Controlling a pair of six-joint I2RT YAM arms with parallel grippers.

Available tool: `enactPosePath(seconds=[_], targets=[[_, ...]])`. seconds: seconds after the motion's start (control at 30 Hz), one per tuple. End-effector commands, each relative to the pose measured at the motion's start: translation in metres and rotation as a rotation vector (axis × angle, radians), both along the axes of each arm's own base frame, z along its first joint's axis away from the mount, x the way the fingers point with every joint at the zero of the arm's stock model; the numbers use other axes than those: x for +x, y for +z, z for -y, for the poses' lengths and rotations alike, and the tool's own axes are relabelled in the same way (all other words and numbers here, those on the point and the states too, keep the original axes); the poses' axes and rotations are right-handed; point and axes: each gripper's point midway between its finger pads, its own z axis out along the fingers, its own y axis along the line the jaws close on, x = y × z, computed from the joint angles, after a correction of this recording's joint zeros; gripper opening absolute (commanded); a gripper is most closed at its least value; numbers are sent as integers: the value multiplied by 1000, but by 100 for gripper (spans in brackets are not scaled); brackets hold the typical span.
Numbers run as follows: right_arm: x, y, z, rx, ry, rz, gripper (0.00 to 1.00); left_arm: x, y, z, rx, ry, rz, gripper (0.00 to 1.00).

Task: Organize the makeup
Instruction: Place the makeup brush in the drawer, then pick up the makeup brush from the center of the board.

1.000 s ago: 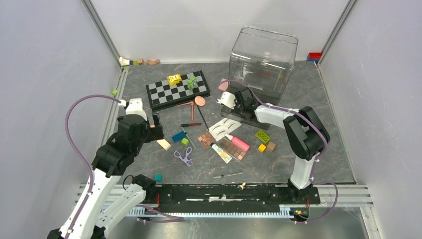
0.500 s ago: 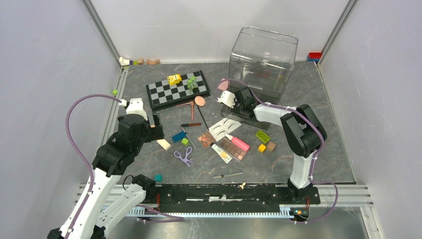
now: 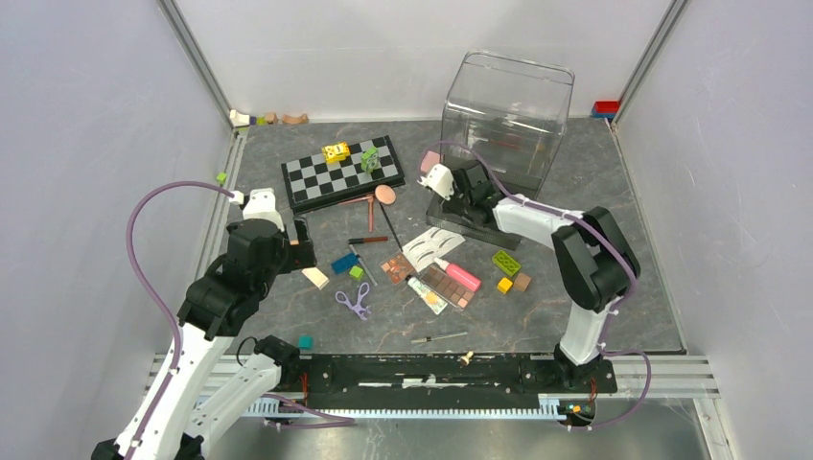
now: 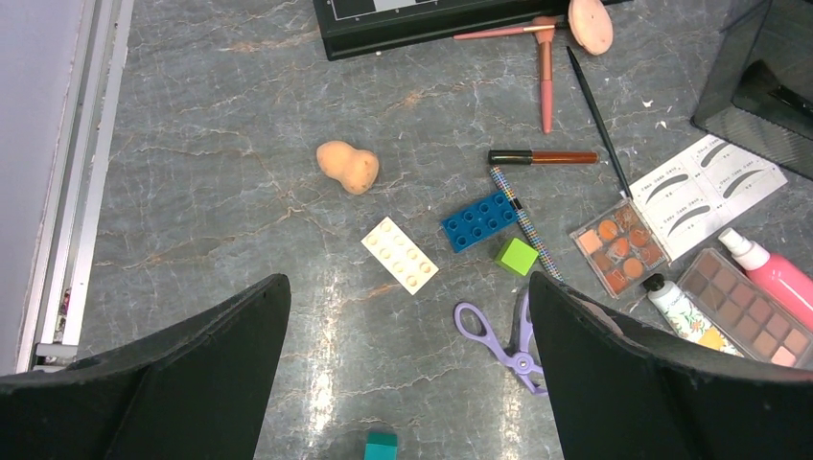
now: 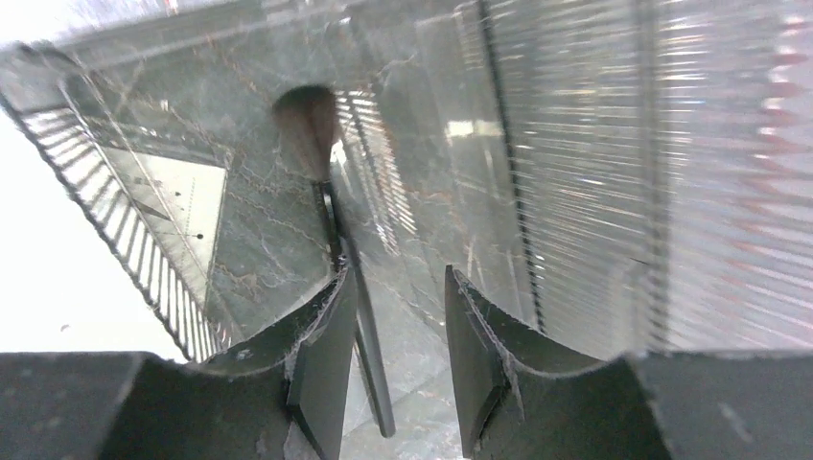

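My right gripper [image 5: 398, 278] is open at the mouth of the clear container [image 3: 508, 105], which stands upright with its drawer pulled out. A black-handled brush [image 5: 331, 216] lies inside on the drawer floor between the jaws, close to the left finger and not gripped. My left gripper [image 4: 407, 280] is open and empty, held above the table. Below it lie the purple curler [image 4: 518, 335], a peach sponge [image 4: 350, 168], the brown-pink palette [image 4: 738, 307], an orange palette [image 4: 621, 244], the lash card [image 4: 700, 187], a pink tube [image 4: 777, 273], a cream tube [image 4: 685, 311] and thin brushes [image 4: 546, 67].
The chessboard [image 3: 342, 172] with toy pieces lies at the back left. Toy blocks are scattered among the makeup: cream [image 4: 401, 254], blue [image 4: 479, 220], green [image 4: 518, 256], teal [image 4: 381, 446]. The container's dark see-through drawer is pulled out in front of it. A thin stick [image 3: 439, 337] lies near the front rail.
My right arm and gripper have risen slightly. The left arm has not moved.
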Motion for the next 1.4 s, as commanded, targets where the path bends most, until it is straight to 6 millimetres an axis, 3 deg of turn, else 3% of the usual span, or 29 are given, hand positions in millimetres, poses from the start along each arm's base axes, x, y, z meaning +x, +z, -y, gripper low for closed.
enactPosePath(seconds=[0.0, 0.17, 0.3, 0.43, 0.73, 1.0, 1.37], targets=[[8, 80, -29, 170, -41, 171, 46, 6, 6, 1, 7, -18, 30, 100], [-4, 115, -53, 184, -55, 261, 47, 5, 7, 0, 4, -13, 37, 100], [-20, 130, -92, 325, -59, 234, 47, 6, 6, 1, 5, -16, 29, 100], [-36, 109, -139, 514, -63, 99, 47, 6, 6, 0, 6, -13, 28, 100], [-35, 62, -197, 688, -193, -153, 46, 4, 9, -2, 2, -4, 44, 100], [-38, 19, -214, 685, -240, -278, 46, 4, 9, -2, 0, -7, 47, 100], [-34, -14, -210, 593, -278, -279, 46, 3, 10, -2, -4, -7, 51, 100]])
